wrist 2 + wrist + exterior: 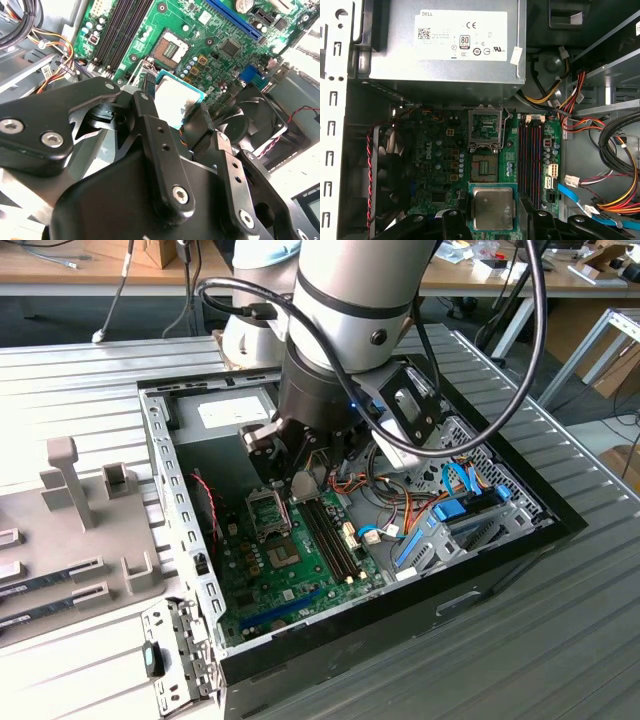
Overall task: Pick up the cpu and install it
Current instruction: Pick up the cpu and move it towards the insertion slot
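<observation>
My gripper (492, 221) is shut on the cpu (492, 207), a small square chip with a silver-grey top and a thin green rim. One black finger (454, 222) presses on each side of it. In the second wrist view the cpu (176, 97) hangs above the green motherboard (220, 30), a little off from the open socket (170, 49). The first wrist view shows the socket (485, 167) just beyond the chip, with its metal load plate (485, 125) flipped open. In the exterior view the gripper (292, 480) hovers inside the open computer case (400, 610), over the socket (268, 512).
A grey power supply (455, 45) fills the case's far end. Long dark memory sticks (530, 160) run beside the socket, and a black fan (385, 170) sits on its other side. Coloured cable bundles (605, 145) and a blue drive cage (440, 525) crowd the exterior view's right. A grey fixture (80, 530) stands outside the case.
</observation>
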Action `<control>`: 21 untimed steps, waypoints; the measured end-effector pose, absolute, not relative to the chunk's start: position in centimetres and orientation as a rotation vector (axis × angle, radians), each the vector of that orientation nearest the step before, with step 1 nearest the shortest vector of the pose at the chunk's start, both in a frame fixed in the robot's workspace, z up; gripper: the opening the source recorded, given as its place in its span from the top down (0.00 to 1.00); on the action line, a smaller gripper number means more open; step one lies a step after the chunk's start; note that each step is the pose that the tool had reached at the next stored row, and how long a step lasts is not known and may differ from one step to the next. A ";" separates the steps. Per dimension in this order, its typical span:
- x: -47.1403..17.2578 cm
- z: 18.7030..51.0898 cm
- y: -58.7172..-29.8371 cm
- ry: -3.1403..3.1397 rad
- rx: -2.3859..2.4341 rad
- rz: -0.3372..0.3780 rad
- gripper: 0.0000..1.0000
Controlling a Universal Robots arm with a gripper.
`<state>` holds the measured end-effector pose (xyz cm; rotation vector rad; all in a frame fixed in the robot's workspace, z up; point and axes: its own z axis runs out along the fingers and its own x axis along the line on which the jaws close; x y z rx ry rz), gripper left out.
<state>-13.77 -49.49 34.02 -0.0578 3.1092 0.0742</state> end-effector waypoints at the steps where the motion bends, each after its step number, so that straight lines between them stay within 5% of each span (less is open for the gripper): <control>1: -13.8 34.0 -49.5 3.109 -0.058 0.074 0.53; 21: -13.7 33.2 -49.5 3.109 -0.058 0.074 0.53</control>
